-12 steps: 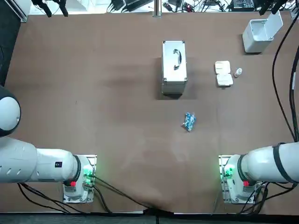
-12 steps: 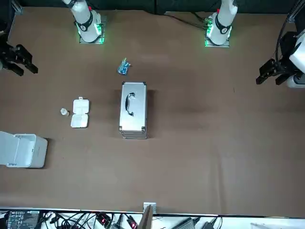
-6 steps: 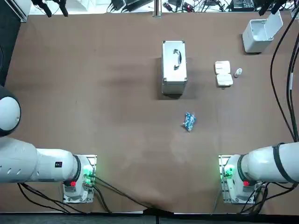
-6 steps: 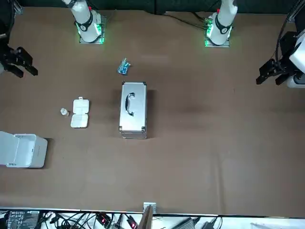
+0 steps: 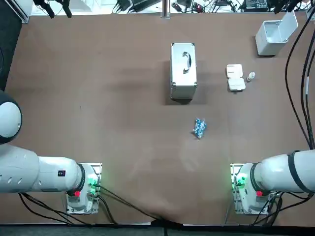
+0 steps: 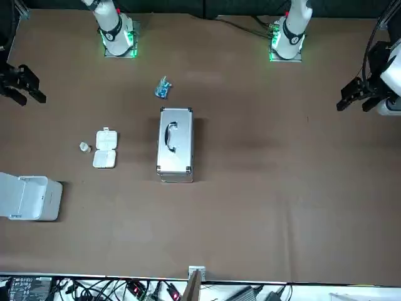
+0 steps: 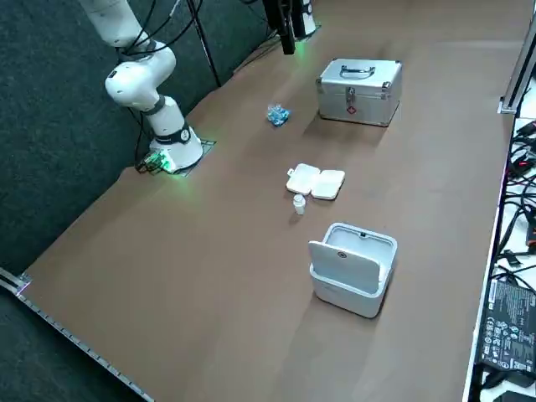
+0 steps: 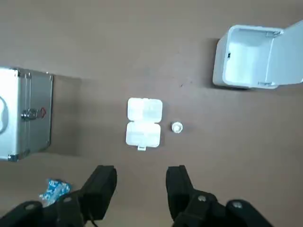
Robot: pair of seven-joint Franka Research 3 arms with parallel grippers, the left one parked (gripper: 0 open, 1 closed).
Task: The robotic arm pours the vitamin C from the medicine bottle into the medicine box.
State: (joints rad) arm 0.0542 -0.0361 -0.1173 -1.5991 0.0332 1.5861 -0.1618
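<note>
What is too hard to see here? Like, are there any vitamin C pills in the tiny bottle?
1. Small white medicine bottle: too small in every view to show pills.
2. Open white plastic medicine box: its compartments are too small to show any contents.
3. Silver metal case: its shut lid hides the inside.
4. Open right gripper, high above the table: the top view's edge cuts most of it off.

Right arm [image 5: 280, 172]: white, rounded links, one black band [image 5: 293, 169] near the bottom. Base [image 5: 244, 183] on a metal plate, green light glowing, small red spot beside it. Black cables [image 5: 275, 209] trail out from under it. Right claw [image 8: 140, 172]: all black, blocky, two stubby fingers [image 8: 102, 182] set apart, up over the right edge of the surface [image 5: 123, 98].
</note>
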